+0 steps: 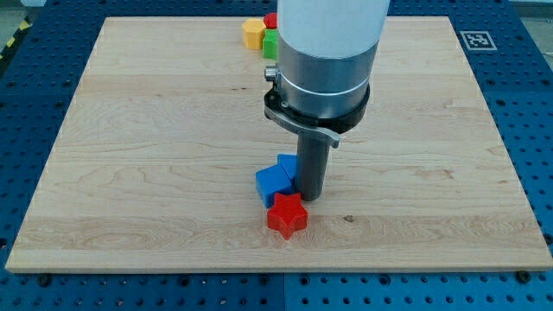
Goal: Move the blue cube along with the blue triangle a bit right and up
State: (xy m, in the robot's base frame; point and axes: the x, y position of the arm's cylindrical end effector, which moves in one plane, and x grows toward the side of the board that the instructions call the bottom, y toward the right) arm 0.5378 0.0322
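Note:
A blue cube (271, 184) lies low in the middle of the wooden board (130, 155). A blue triangle (286, 163) sits just above and right of it, touching it, partly hidden by the rod. My tip (308, 197) stands right beside both blue blocks, on their right side. A red star-shaped block (287, 216) lies just below the cube and the tip, touching or nearly touching them.
At the view's top, a yellow block (252, 33), a green block (270, 44) and a red block (270, 20) cluster together, partly hidden behind the arm's wide grey body (327, 52). The board's edges border a blue perforated table.

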